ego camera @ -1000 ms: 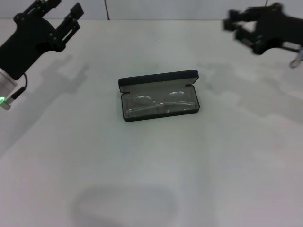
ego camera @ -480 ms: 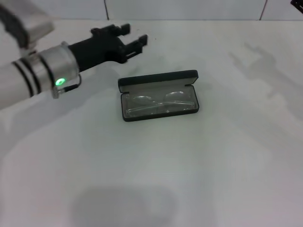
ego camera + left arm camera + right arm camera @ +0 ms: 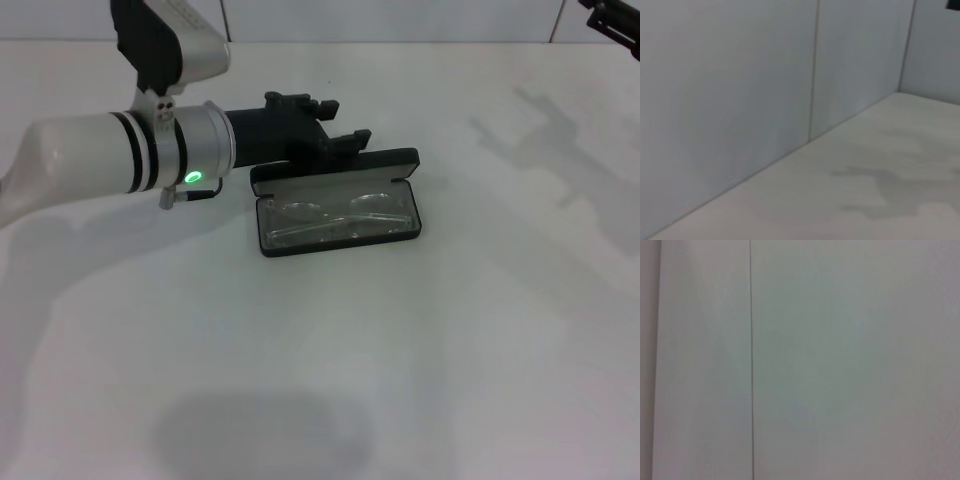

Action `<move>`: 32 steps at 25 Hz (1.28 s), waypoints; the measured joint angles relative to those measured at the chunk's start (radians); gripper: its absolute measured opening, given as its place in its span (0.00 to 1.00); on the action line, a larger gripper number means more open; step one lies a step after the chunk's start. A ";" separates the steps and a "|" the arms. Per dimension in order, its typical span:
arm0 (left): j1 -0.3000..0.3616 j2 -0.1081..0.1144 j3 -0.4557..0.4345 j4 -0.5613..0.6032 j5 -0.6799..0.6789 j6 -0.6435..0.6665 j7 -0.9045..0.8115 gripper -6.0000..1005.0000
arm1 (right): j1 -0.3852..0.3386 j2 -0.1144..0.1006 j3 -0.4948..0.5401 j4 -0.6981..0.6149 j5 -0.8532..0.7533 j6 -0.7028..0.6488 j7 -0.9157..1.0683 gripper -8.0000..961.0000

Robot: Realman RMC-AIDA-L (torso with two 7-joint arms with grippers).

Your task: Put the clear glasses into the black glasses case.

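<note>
The black glasses case (image 3: 340,245) lies open in the middle of the white table, its lid (image 3: 385,160) tipped back on the far side. The clear glasses (image 3: 335,216) lie inside it on the grey lining. My left gripper (image 3: 338,122) reaches in from the left and hovers just behind the lid's far edge, open with nothing between its fingers. Only a black tip of my right gripper (image 3: 612,16) shows at the top right corner, far from the case. Neither wrist view shows the case, the glasses or any fingers.
The white table (image 3: 400,350) stretches around the case, and a pale panelled wall (image 3: 740,75) rises at its back edge. The left arm's silver forearm (image 3: 100,160) lies across the table's left side.
The left arm has swung in from the far left until its gripper is right behind the case lid. The right gripper has drawn away to the top right corner.
</note>
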 joint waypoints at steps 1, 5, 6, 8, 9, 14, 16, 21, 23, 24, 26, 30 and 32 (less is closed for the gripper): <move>0.001 0.000 0.009 0.000 0.002 0.000 -0.007 0.60 | 0.001 0.000 0.000 0.002 0.000 0.001 -0.003 0.83; 0.009 0.001 0.037 0.000 0.013 0.004 -0.019 0.60 | 0.002 0.000 0.000 0.005 0.000 0.002 -0.009 0.89; 0.012 0.001 0.044 0.001 0.014 0.005 -0.019 0.60 | 0.003 -0.001 0.000 0.005 0.000 0.002 -0.009 0.89; 0.019 0.000 0.056 0.001 0.016 0.006 -0.019 0.60 | 0.003 -0.001 0.000 0.005 0.000 0.007 -0.011 0.89; 0.022 0.000 0.059 0.001 0.017 0.007 -0.019 0.60 | 0.004 -0.001 0.000 0.005 0.000 0.012 -0.012 0.89; 0.038 0.000 0.063 0.001 0.021 0.031 -0.014 0.60 | 0.007 0.000 0.000 0.005 0.000 0.028 -0.020 0.89; 0.044 -0.001 0.063 0.001 0.021 0.045 -0.009 0.60 | 0.007 0.000 -0.004 0.006 0.000 0.031 -0.022 0.89; 0.059 -0.003 0.064 0.002 0.015 0.055 0.007 0.60 | 0.009 0.001 -0.013 0.007 0.000 0.045 -0.024 0.89; 0.064 -0.004 0.065 0.002 0.013 0.055 0.019 0.60 | 0.012 0.001 -0.014 0.007 0.001 0.046 -0.024 0.89; 0.067 -0.004 0.065 0.002 0.012 0.055 0.026 0.60 | 0.014 0.001 -0.014 0.010 0.001 0.046 -0.024 0.89; 0.070 -0.004 0.065 0.003 0.011 0.055 0.033 0.60 | 0.019 0.001 -0.014 0.016 0.001 0.046 -0.024 0.89; 0.076 -0.006 0.063 0.003 -0.019 0.067 0.064 0.60 | 0.021 0.001 -0.023 0.018 0.001 0.045 -0.024 0.89; 0.088 -0.005 0.058 0.009 -0.076 0.115 0.112 0.60 | 0.024 -0.001 -0.052 0.016 0.001 0.036 -0.024 0.89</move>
